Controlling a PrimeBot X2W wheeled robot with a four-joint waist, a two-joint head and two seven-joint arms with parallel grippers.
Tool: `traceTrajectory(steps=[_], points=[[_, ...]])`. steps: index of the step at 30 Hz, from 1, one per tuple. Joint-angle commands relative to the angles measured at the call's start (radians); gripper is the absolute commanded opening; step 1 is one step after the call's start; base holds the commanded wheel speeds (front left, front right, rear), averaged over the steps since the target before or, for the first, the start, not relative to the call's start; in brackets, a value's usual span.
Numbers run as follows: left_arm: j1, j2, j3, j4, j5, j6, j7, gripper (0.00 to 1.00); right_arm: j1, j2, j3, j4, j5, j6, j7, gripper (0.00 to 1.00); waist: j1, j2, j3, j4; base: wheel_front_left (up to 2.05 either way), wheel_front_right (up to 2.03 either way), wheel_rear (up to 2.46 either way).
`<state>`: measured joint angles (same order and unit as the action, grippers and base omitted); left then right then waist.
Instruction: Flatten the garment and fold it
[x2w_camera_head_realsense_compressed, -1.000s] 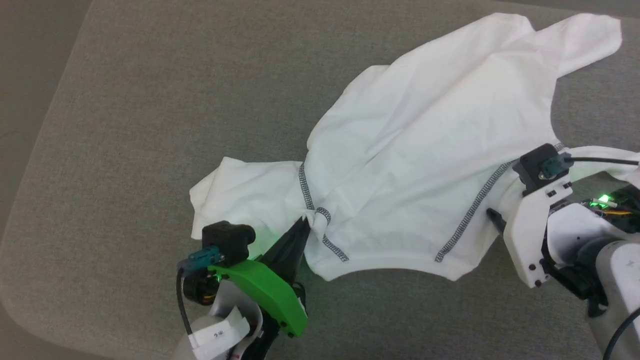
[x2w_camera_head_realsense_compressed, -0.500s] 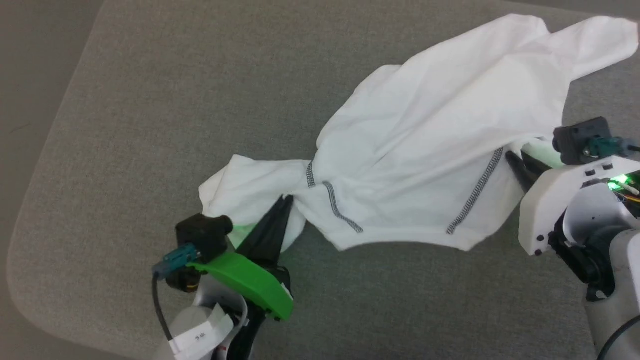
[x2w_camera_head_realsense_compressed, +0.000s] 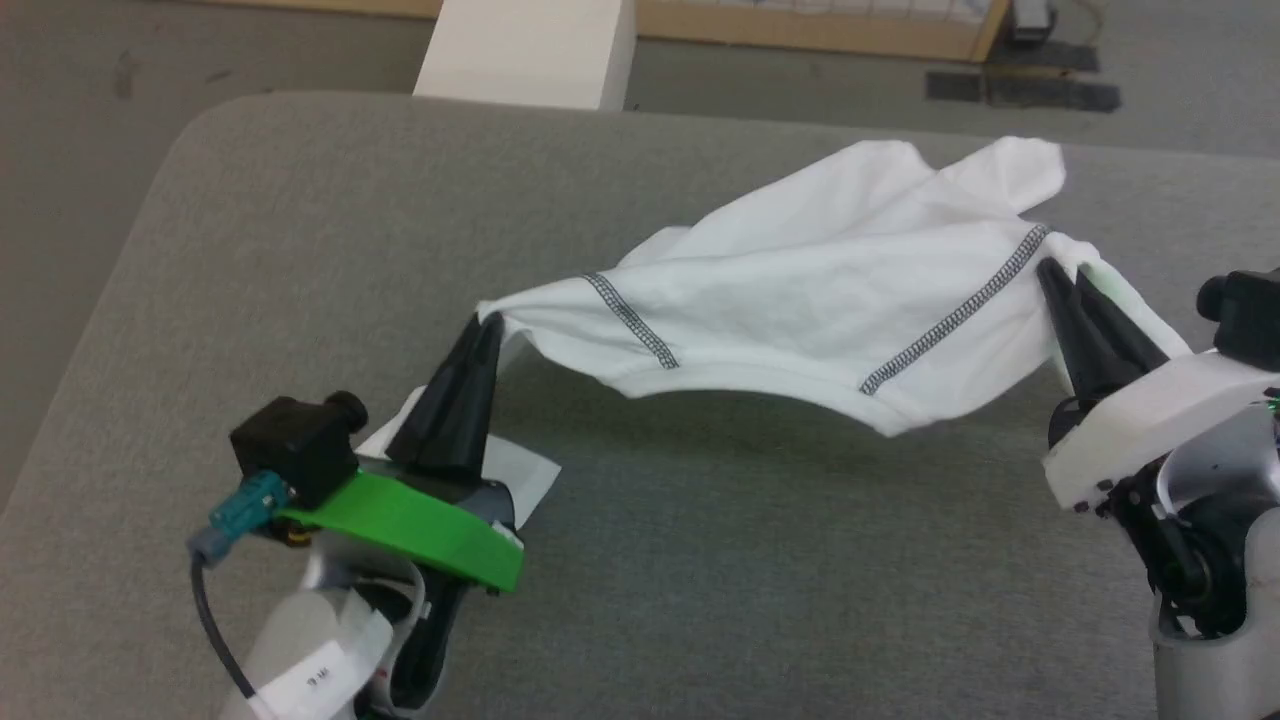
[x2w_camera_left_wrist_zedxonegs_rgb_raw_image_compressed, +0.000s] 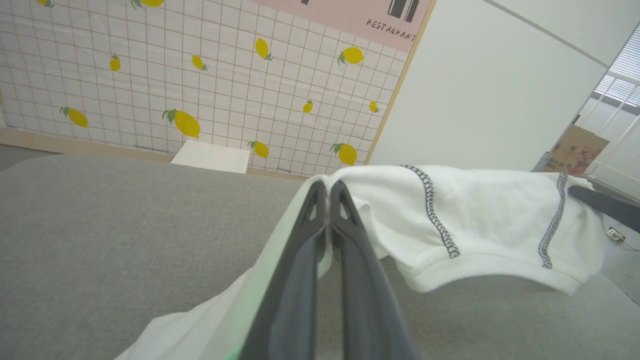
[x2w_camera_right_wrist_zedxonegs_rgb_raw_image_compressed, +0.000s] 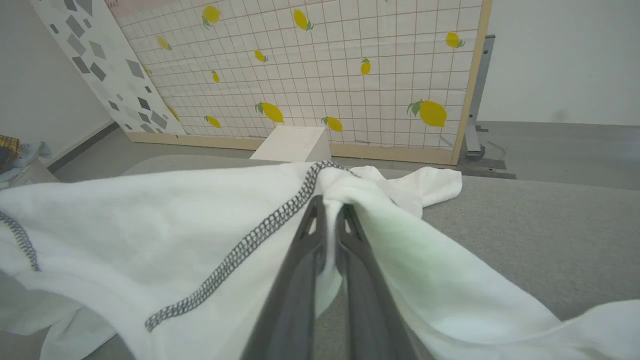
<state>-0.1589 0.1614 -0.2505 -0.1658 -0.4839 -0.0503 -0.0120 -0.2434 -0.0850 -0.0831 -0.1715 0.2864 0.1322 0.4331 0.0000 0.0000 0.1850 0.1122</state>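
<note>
The garment (x2w_camera_head_realsense_compressed: 800, 300), a white thin shirt with dark grey stitched seams, hangs stretched above the grey table (x2w_camera_head_realsense_compressed: 700, 580) between my two grippers. My left gripper (x2w_camera_head_realsense_compressed: 488, 325) is shut on the garment's left end, near one stitched seam (x2w_camera_head_realsense_compressed: 632, 320). One sleeve trails down past the left fingers (x2w_camera_left_wrist_zedxonegs_rgb_raw_image_compressed: 320, 240) to the table. My right gripper (x2w_camera_head_realsense_compressed: 1058, 270) is shut on the garment's right end beside the other seam (x2w_camera_head_realsense_compressed: 960, 318). In the right wrist view the garment (x2w_camera_right_wrist_zedxonegs_rgb_raw_image_compressed: 165, 225) drapes over both sides of the right gripper (x2w_camera_right_wrist_zedxonegs_rgb_raw_image_compressed: 330, 207). Its far part still rests on the table.
A white box (x2w_camera_head_realsense_compressed: 528, 50) stands on the floor beyond the table's far edge. A lemon-patterned grid wall (x2w_camera_left_wrist_zedxonegs_rgb_raw_image_compressed: 200, 75) with a wooden base lies behind it. The table's left edge and rounded far-left corner (x2w_camera_head_realsense_compressed: 215, 110) are near my left arm.
The right gripper has closed on the garment's right end. Both grippers have risen, lifting the near hem off the table and pulling it taut. The head view has tilted up.
</note>
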Motion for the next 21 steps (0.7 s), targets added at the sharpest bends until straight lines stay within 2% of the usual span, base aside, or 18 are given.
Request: traceTrajectory(steps=[1, 10, 21], points=[[-0.031, 0.011, 0.009, -0.025, -0.007, 0.010, 0.011, 0.00, -0.018, 0.006, -0.005, -0.020, 0.011, -0.002, -0.006, 0.00, 0.0000, 0.0000, -0.109, -0.102, 0.00, 0.00, 0.00], [-0.199, 0.007, 0.017, -0.073, -0.023, 0.039, 0.117, 0.00, -0.180, 0.008, 0.004, -0.059, -0.006, -0.002, 0.026, 0.00, 0.0000, 0.0000, -0.183, -0.149, 0.00, 0.00, 0.00], [-0.524, 0.035, 0.055, 0.036, -0.054, 0.040, 0.259, 0.00, -0.469, -0.025, 0.052, 0.045, -0.027, -0.002, 0.077, 0.00, 0.0000, 0.0000, -0.200, -0.151, 0.00, 0.00, 0.00]])
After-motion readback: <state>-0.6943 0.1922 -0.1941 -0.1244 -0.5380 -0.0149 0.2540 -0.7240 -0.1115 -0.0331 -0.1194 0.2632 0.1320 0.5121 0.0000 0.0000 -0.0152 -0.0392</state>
